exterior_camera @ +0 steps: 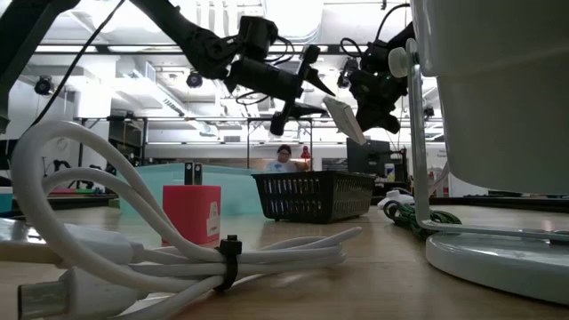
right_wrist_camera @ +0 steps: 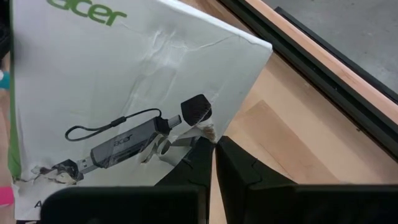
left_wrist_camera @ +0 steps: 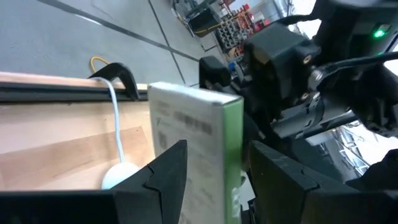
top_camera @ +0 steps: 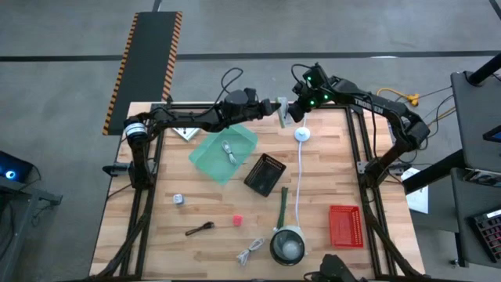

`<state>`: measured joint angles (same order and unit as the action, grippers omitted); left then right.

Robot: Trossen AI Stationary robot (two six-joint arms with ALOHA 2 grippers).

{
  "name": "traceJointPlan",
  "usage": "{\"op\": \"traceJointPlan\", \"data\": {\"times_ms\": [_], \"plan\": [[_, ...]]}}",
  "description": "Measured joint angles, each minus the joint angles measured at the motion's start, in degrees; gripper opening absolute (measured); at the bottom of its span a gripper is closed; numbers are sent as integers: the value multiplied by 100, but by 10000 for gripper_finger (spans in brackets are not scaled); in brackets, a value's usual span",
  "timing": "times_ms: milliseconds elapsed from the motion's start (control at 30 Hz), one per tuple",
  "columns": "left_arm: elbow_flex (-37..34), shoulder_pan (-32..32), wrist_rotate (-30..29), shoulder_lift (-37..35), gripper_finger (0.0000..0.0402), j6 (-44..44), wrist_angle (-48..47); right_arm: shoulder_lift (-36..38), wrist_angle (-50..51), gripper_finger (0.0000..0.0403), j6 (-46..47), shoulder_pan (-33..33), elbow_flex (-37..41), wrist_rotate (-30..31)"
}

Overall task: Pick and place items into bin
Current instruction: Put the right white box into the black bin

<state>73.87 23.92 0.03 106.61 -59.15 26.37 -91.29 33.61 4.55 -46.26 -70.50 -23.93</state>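
A white box with a green side and a printed picture of a USB stick-like device hangs in the air over the table's far edge. My right gripper (top_camera: 296,110) (right_wrist_camera: 214,142) is shut on it. My left gripper (top_camera: 274,106) (left_wrist_camera: 214,149) is open, with one finger on each side of the box (left_wrist_camera: 193,124); whether they touch it I cannot tell. On the table lie a coiled cable (top_camera: 250,252), a bundled dark green cable (top_camera: 282,202), a brown spoon-like utensil (top_camera: 200,229), a pink piece (top_camera: 236,221), a small white and blue cube and white cards (top_camera: 184,131). My right gripper pinches the box at its edge near a corner (right_wrist_camera: 210,129), where the white card is torn and creased. The two fingers (right_wrist_camera: 239,165) are almost together, on a thin part only. The box is lifted clear of the table and tilted, slanting down below the fingers in the low view.
A teal bin (top_camera: 205,160) left of centre holds a coiled cable (top_camera: 228,150). A black basket (top_camera: 264,174) stands beside it, a red basket (top_camera: 344,225) near the right edge. A long white cord with a puck (top_camera: 301,135) runs to a white lamp (top_camera: 286,245).
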Motion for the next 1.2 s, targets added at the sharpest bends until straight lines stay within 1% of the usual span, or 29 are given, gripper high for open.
{"op": "traceJointPlan", "data": {"times_ms": [333, 467, 667, 967, 1067, 1200], "plan": [[25, -31, -2, 4, 155, 4, 4, 0, -15, 8, 64, 28, 0, 1], [27, -53, 63, 153, 155, -50, -15, 0, -13, 8, 140, 41, 0, 7], [280, -79, 91, 400, 155, -319, -2, -1, 3, 8, 156, 162, 0, 21], [303, -74, 143, 424, 154, -324, -1, -2, 6, 9, 191, 179, 0, 141], [296, -74, 177, 422, 136, -324, -2, -2, 11, 9, 180, 183, 0, 147], [290, -53, 249, 422, 92, -317, -48, -2, 49, 9, 174, 181, 0, 171]]}}
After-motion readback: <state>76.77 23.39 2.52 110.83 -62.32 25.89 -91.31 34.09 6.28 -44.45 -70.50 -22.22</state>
